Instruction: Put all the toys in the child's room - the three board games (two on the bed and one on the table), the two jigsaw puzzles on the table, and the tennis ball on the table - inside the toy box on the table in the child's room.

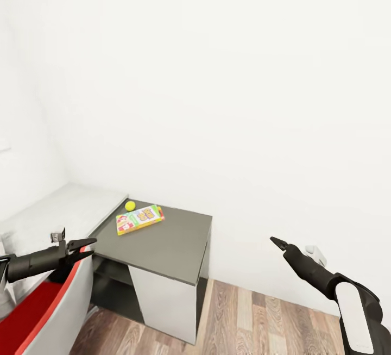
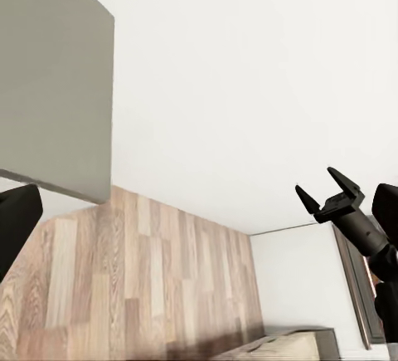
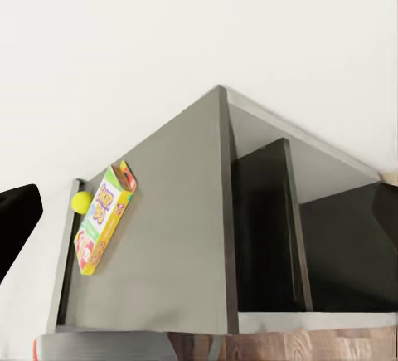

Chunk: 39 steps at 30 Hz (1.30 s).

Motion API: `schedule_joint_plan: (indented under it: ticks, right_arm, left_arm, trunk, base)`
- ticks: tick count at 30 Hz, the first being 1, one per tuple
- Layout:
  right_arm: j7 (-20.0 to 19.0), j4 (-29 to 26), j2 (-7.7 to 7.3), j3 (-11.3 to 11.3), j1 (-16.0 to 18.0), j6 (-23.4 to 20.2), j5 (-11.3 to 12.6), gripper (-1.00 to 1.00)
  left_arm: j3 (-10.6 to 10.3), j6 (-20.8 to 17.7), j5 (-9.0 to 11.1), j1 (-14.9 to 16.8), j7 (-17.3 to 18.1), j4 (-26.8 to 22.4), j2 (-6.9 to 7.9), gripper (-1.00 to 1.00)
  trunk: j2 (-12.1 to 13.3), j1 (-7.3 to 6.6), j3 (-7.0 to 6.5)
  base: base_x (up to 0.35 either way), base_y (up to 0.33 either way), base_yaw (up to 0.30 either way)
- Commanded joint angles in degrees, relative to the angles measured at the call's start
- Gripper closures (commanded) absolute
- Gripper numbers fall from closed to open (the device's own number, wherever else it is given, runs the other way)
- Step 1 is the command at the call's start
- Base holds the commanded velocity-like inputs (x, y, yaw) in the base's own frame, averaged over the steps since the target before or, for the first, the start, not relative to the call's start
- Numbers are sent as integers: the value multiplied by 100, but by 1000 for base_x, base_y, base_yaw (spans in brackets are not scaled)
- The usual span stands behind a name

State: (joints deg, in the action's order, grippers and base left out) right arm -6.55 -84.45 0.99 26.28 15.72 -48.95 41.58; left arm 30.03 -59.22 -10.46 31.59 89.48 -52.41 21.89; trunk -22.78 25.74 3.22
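Your left gripper (image 1: pixel 86 248) hangs empty with its fingers spread, and just ahead of it and a little to its right, on the grey table (image 1: pixel 168 246), lies the board game (image 1: pixel 139 219) flat, with the tennis ball (image 1: pixel 130 205) just beyond the box's far corner, close beside it. Your right gripper (image 1: pixel 278 243) is out over the wood floor (image 1: pixel 255 317), well to the right of the table and off the box; in the left wrist view its fingers (image 2: pixel 308 202) stand parted around nothing.
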Motion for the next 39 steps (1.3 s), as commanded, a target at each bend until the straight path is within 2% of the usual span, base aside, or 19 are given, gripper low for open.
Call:
schedule_joint_plan:
  ticks: [1,23,33,39]
  right_arm:
    - [-51,-1,7,18,10,-36,-45,-100]
    - [-40,20,15,9,1,-20,-45,-100]
    - [-47,238,7,9,34,-10,-45,-100]
    - [-50,253,7,9,43,-9,-52,-100]
  left_arm:
    - [12,-59,-60,5,52,-6,-1,-100]
    - [12,-56,-54,5,52,-6,-1,-100]
    - [39,-55,-47,5,52,-6,-1,-100]
    - [33,-55,-46,5,52,-6,-1,-100]
  trunk:
    - [-13,4,13]
    - [-13,4,13]
    - [-13,4,13]
    - [-13,4,13]
  base:
    - [0,0,-277]
    - [0,0,-277]
    - [-1,0,-277]
    - [-124,46,-277]
